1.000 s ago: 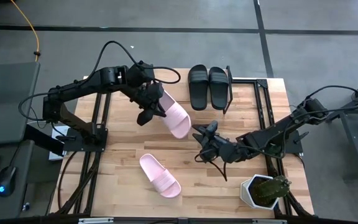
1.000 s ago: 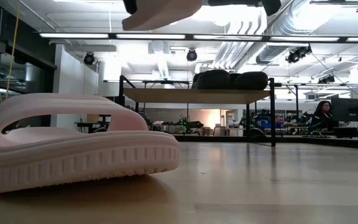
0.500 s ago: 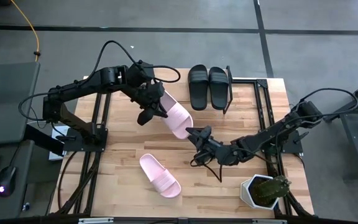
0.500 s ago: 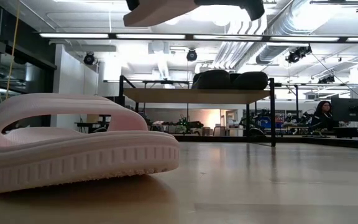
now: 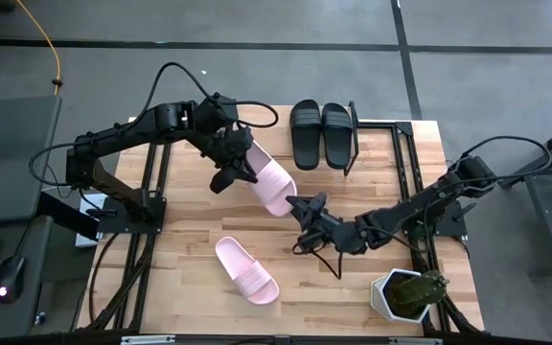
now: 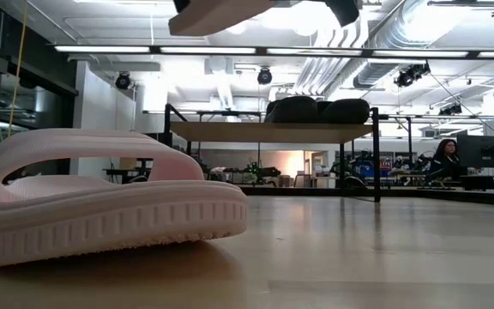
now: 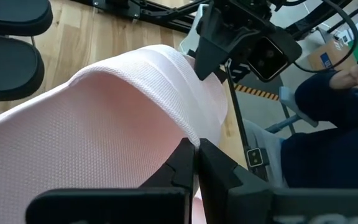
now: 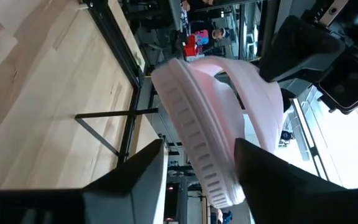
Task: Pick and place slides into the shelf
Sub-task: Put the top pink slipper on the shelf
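My left gripper (image 5: 228,172) is shut on a pale pink slide (image 5: 268,182) and carries it in the air over the table's middle. In the low view this slide (image 6: 221,13) shows only at the top edge. My right gripper (image 5: 293,203) is open. Its fingers stand on either side of the held slide's near end (image 8: 213,180), and I cannot tell whether they touch it. The second pink slide (image 5: 247,270) lies sole down near the table's near edge. The black pair (image 5: 322,134) rests on the shelf (image 6: 230,131) at the far edge. My left gripper pinches the held pink slide's wide strap at its edge (image 7: 188,134) between the two fingers (image 7: 219,168), coming from the table's left. The slide is lifted clear of the table and tilted, and its free end points toward my right gripper.
A white pot with a green plant (image 5: 408,292) stands at the near right corner. Black frame bars (image 5: 405,163) run along the table's right side and others along its left (image 5: 147,192). A person (image 6: 444,159) sits in the room behind the table.
My right gripper has moved toward the table's left, up to the near end of the held pink slide, and its fingers now bracket that end. In the low view the held slide has risen slightly.
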Action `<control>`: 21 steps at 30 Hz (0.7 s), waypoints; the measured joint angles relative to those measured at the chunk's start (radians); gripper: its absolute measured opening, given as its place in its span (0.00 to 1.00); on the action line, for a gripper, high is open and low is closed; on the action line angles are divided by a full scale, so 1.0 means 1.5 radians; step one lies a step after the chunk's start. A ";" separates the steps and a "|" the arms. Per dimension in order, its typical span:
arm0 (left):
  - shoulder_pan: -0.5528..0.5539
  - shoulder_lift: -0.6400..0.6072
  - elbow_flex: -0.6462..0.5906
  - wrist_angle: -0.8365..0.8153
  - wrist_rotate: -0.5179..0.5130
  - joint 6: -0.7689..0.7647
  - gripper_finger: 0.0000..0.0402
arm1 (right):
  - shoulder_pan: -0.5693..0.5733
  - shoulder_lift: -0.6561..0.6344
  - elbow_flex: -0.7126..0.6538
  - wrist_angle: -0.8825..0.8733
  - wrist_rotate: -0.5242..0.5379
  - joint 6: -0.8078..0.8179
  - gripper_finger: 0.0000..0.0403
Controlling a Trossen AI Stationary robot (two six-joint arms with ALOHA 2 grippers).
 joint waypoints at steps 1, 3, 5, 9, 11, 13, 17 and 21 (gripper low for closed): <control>0.000 0.000 0.000 -0.002 0.002 0.000 0.00 | -0.002 0.000 0.000 0.000 0.000 0.000 0.45; 0.000 0.000 0.000 -0.010 0.005 0.000 0.00 | -0.003 0.000 0.000 -0.001 0.000 0.000 0.42; 0.000 0.000 0.000 -0.018 0.007 0.000 0.00 | -0.003 0.000 0.000 -0.001 -0.002 0.003 0.40; 0.000 0.000 0.000 -0.029 0.007 0.000 0.00 | -0.003 0.000 0.000 -0.002 -0.019 0.012 0.38; -0.001 0.000 0.000 -0.035 0.007 0.000 0.00 | -0.003 0.000 0.000 -0.002 -0.020 0.012 0.38; -0.006 0.000 0.000 -0.037 0.007 0.000 0.00 | -0.003 0.000 0.000 -0.002 -0.024 0.012 0.38; -0.024 0.000 0.000 -0.036 0.015 0.001 0.00 | -0.003 0.000 0.000 -0.002 -0.051 0.016 0.38; -0.046 0.004 0.000 -0.028 0.015 0.001 0.00 | -0.002 0.000 0.000 -0.001 -0.074 0.019 0.38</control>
